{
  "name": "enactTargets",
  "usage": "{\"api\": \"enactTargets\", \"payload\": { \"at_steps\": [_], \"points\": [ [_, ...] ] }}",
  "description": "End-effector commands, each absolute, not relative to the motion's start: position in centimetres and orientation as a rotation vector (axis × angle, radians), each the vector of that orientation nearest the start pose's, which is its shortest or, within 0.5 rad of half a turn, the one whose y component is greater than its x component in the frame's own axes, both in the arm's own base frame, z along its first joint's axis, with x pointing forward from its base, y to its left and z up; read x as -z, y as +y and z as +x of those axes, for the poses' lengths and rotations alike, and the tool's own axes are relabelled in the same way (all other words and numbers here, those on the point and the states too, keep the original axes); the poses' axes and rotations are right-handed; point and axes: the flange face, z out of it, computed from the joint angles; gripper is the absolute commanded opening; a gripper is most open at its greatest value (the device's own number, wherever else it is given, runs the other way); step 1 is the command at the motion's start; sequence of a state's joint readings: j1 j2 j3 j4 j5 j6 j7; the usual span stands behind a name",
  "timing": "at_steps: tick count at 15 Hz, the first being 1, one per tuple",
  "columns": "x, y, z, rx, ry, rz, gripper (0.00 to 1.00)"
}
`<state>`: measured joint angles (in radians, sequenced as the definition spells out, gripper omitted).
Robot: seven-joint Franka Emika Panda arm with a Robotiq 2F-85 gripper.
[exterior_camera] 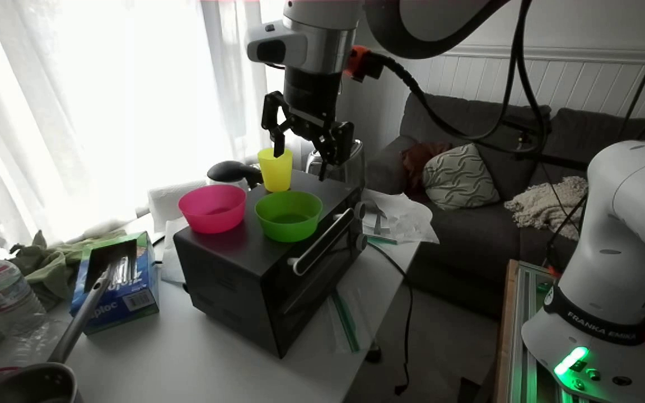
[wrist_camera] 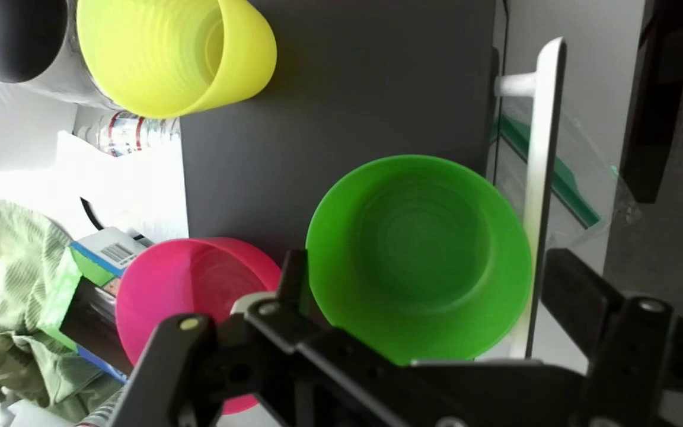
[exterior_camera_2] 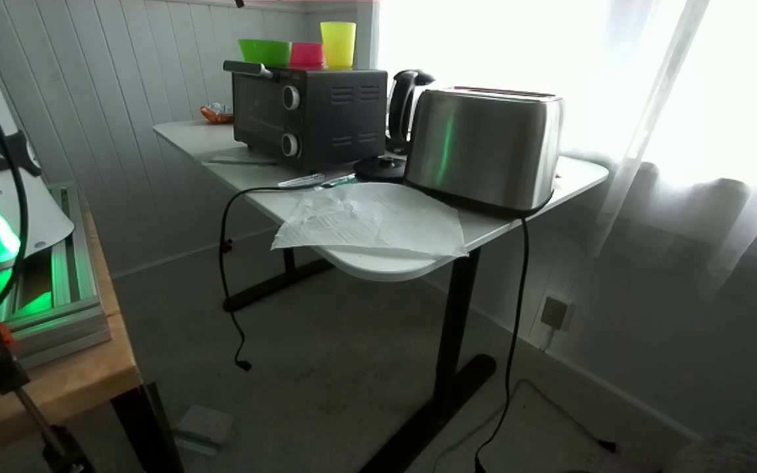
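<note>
Gripper [exterior_camera: 301, 166] hung above the oven [exterior_camera: 227, 285], jaws wide apart, green bowl [wrist_camera: 418, 249] between them in the wrist view. That bowl sat at the oven's front edge, by the handle [wrist_camera: 543, 148]; pink bowl [exterior_camera: 212, 210] and yellow cup [exterior_camera: 276, 172] stood along its rear edge.

Sheer curtains [exterior_camera: 115, 101] glow; a sofa [exterior_camera: 468, 240] (dark grey) fronts a panelled wall [exterior_camera: 468, 78].
</note>
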<state>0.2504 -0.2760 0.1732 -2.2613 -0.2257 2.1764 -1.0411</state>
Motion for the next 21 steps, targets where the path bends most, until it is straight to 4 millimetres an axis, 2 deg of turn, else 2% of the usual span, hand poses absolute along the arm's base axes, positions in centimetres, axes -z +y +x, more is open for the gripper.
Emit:
{"api": "enactTargets", "payload": {
  "at_steps": [1, 4, 9, 17, 21],
  "points": [
    [-49.3, 19.2, 47.2, -0.095, 2.03, 1.971, 1.0],
    [-49.0, 18.1, 49.2, -0.093, 2.002, 1.985, 1.0],
    [-47.9, 16.7, 51.3, -0.073, 1.97, 2.054, 1.0],
    [-46.9, 15.8, 52.9, -0.068, 1.913, 2.087, 1.0],
    [-47.0, 16.1, 53.1, -0.102, 1.863, 2.123, 1.0]
  ]
}}
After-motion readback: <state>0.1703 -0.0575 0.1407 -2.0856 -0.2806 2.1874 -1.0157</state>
